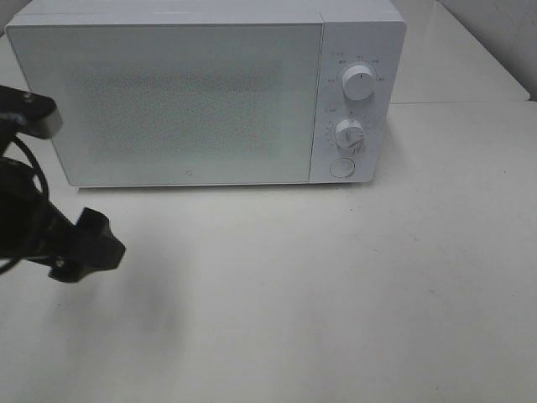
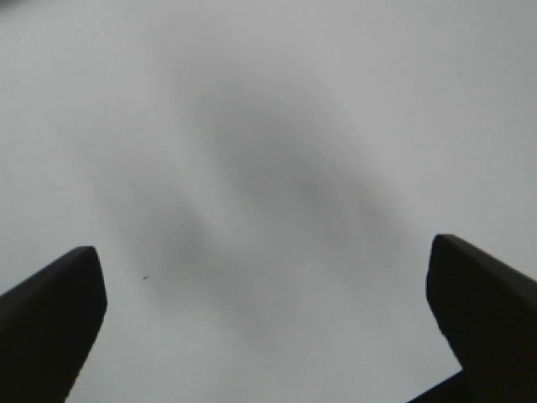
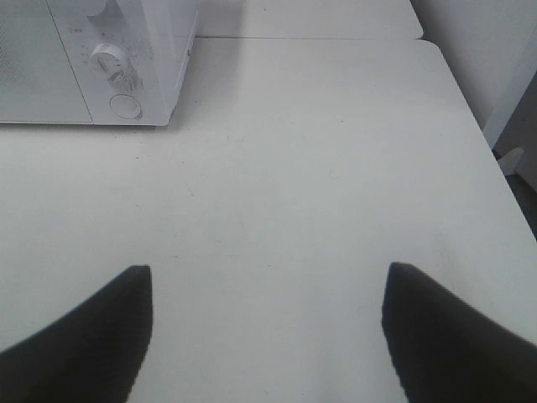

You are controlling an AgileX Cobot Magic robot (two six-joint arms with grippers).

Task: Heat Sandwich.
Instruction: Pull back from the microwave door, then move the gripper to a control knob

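White tabletop (image 1: 336,294), shut microwave (image 1: 168,101) at the back. Left claw (image 2: 267,319) is spread wide above the tabletop, right claw (image 3: 268,336) spread too, both pinching nothing. Can't see the sandwich in any view.

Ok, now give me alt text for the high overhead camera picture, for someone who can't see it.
A white microwave with its door shut stands at the back of a white table, with two knobs and a round button on its right-hand panel. A black robot arm juts in from the left edge; no sandwich shows.
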